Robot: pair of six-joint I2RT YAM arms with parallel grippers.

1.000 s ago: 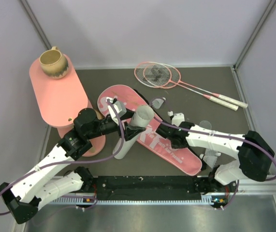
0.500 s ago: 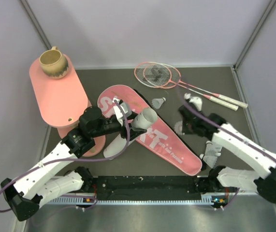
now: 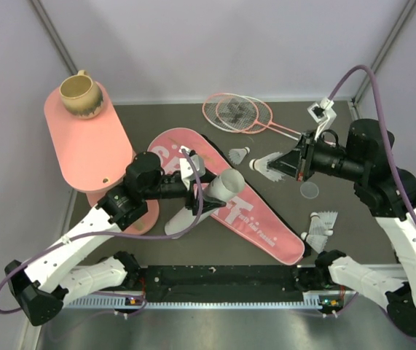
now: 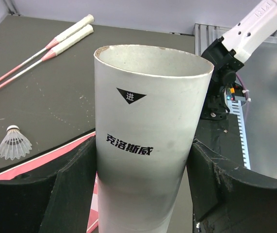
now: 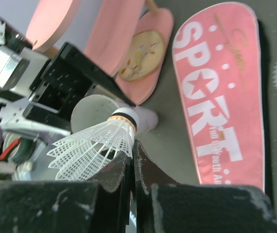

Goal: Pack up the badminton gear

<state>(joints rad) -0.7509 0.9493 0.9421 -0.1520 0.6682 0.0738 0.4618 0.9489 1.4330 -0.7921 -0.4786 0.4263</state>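
**Badminton gear: holdings, edges and free room**

We record the left gripper (image 3: 206, 191) clamped on both sides of the white tube (image 3: 221, 187). The tube tilts over the pink bag (image 3: 260, 219) with its open mouth up and toward the right. We record the right gripper (image 3: 286, 166) pinched on the feathers of the held shuttlecock (image 3: 268, 163), in the air and apart from the tube mouth.

- Between them: one loose shuttlecock (image 3: 239, 154), just beside the bag's edge.
- Back edge of the dark table (image 3: 164, 117): two rackets (image 3: 238, 113), heads overlapping.
- Near the bag's narrow end: further shuttlecocks (image 3: 323, 226) and a clear disc (image 3: 309, 190).
- Far left, well apart: a mug (image 3: 80, 95) on the pink oval stand (image 3: 84, 149).
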